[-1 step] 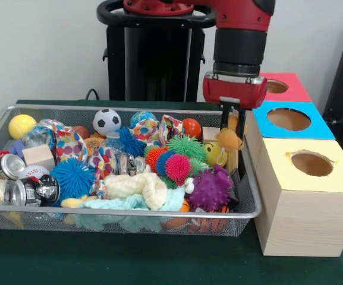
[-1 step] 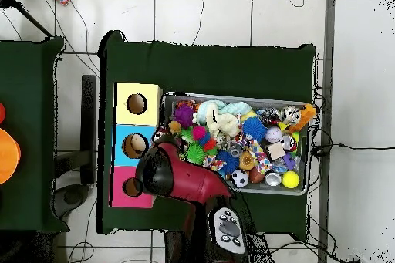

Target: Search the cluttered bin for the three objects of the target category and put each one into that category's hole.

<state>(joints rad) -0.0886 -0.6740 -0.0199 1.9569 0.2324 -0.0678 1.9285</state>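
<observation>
My gripper [image 1: 231,132] hangs at the right end of the wire basket [image 1: 100,108], next to the blue box. Its fingers [image 1: 224,120] look shut on a tan plush toy [image 1: 229,139], which dangles just above a yellow smiley ball [image 1: 214,155]. The basket holds spiky balls in purple [image 1: 210,190], pink [image 1: 177,167], green [image 1: 187,146] and blue [image 1: 72,176], a soccer ball [image 1: 106,121], a yellow ball [image 1: 21,126], cans [image 1: 8,166] and a cream knit toy [image 1: 138,187]. In the overhead view the arm [image 2: 173,173] hides the gripper.
Three boxes with round holes stand in a row beside the basket: red [image 1: 284,86], blue [image 1: 290,119] and yellow [image 1: 311,163]. From above they show as yellow [image 2: 137,103], blue [image 2: 135,145] and red [image 2: 127,188]. A green cloth [image 1: 159,261] covers the table.
</observation>
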